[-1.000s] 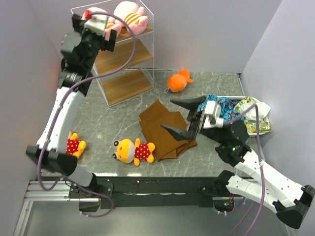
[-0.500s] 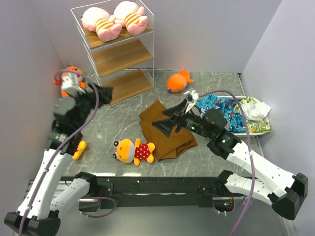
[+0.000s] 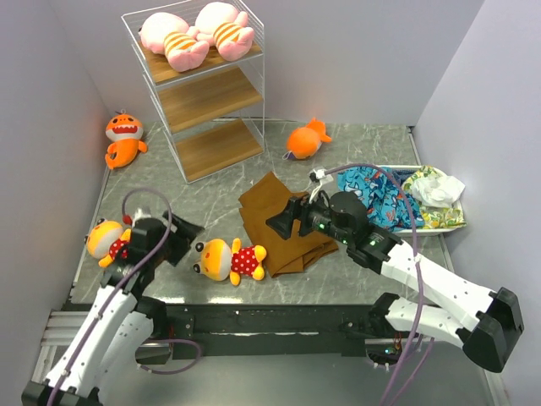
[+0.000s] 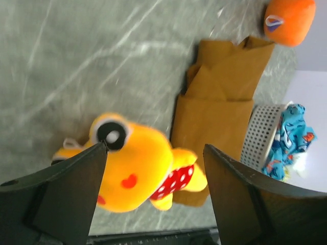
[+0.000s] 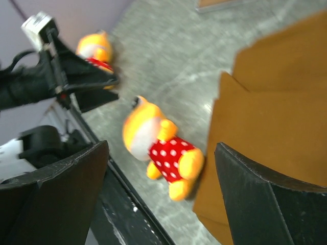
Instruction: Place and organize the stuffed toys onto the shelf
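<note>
The white wire shelf (image 3: 207, 97) stands at the back left with two pink striped toys (image 3: 196, 35) on its top board. One orange shark (image 3: 124, 135) lies left of the shelf, and another (image 3: 306, 139) lies to its right, also in the left wrist view (image 4: 290, 20). A yellow polka-dot toy (image 3: 228, 259) lies near the front edge and shows in both wrist views (image 4: 138, 171) (image 5: 158, 148). A second one (image 3: 108, 239) lies at the front left (image 5: 94, 51). My left gripper (image 3: 173, 241) (image 4: 153, 194) is open and empty, just left of the first yellow toy. My right gripper (image 3: 286, 220) (image 5: 161, 199) is open and empty over the brown cloth.
A folded brown cloth (image 3: 262, 203) (image 4: 219, 102) (image 5: 276, 102) lies mid-table, right of the yellow toy. A white perforated basket (image 3: 461, 222) (image 4: 258, 138) with colourful fabric (image 3: 380, 190) sits at the right. Walls close in on the left, back and right.
My left arm came down from the shelf top to the front left of the table, beside the yellow toys. My right gripper moved left and lower over the brown cloth.
</note>
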`<state>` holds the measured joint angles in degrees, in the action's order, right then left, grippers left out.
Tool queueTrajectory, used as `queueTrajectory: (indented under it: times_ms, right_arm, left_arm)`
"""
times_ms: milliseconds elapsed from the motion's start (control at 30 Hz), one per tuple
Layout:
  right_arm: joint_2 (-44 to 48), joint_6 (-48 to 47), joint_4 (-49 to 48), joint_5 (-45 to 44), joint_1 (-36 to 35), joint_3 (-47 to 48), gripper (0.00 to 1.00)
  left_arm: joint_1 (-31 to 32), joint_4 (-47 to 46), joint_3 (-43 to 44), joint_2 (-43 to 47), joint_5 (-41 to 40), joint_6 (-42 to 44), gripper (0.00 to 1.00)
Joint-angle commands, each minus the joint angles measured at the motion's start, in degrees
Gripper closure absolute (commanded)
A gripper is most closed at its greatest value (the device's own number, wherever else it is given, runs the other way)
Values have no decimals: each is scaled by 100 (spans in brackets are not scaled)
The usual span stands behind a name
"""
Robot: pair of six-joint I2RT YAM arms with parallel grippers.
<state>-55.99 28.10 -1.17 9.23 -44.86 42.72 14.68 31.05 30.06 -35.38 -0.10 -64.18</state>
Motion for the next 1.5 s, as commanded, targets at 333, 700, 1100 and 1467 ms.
queueTrajectory:
  times_ms: [333,700,1100,1467]
  right_arm:
    - [-580,-190,310,-168,-49,70,16]
    - [-1309,-946,311,684,-233,430,27]
    - [-740,-4149,-1315,1229,-919,-26,28]
    - [-106,-9163,-314,1697,-1278,-158,26]
  left_arm:
    - [316,-1574,-1590,-171,1081,-1148,21]
    - [334,-953,-521,-224,37,-183,99]
    - [290,-118,1299,-1567,1459,1698,99]
    - [229,744,2310,-2254,2320,2823,99]
